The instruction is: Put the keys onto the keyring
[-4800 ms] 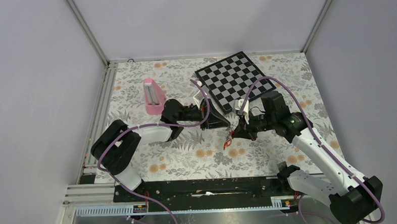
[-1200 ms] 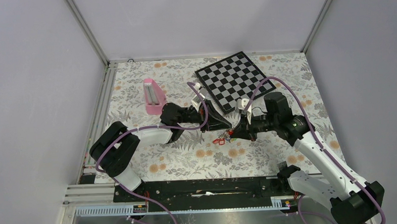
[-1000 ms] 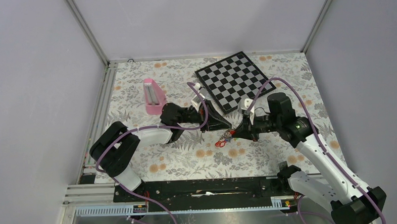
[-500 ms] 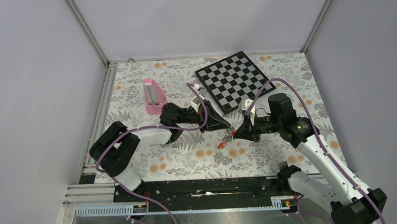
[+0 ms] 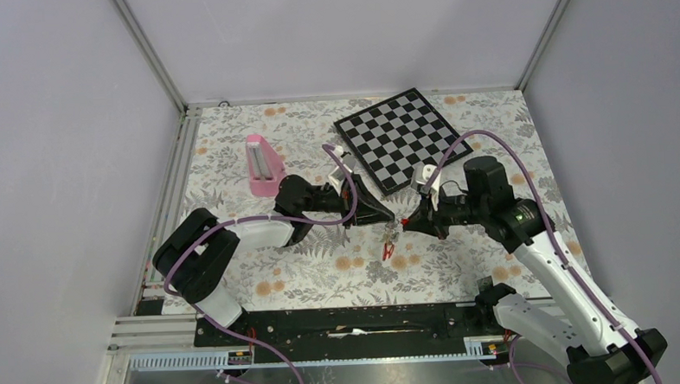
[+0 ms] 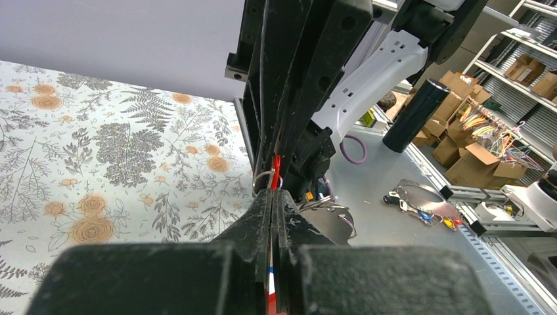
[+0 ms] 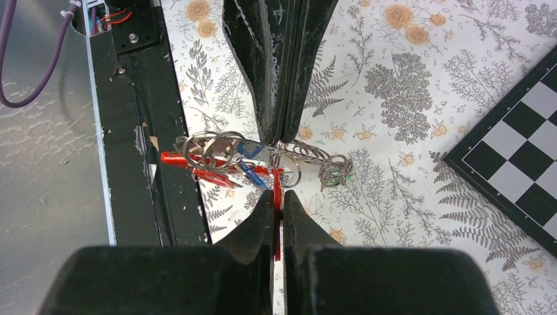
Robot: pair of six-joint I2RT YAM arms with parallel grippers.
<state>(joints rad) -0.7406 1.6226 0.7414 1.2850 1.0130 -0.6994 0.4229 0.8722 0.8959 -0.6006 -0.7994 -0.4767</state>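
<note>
Where the two arms meet over the floral table (image 5: pixel 305 271), the keys (image 7: pixel 217 157) hang bunched on their rings at six o'clock, with red and blue tags showing. I see the right gripper (image 5: pixel 406 225), reaching in from three o'clock, pinched tight on the red side of the keyring (image 7: pixel 276 182). The left gripper (image 5: pixel 387 217), from nine o'clock, clamps a thin metal ring. Farther off, a pink block (image 5: pixel 263 164) lies at ten o'clock and a chessboard (image 5: pixel 398 138) at twelve.
</note>
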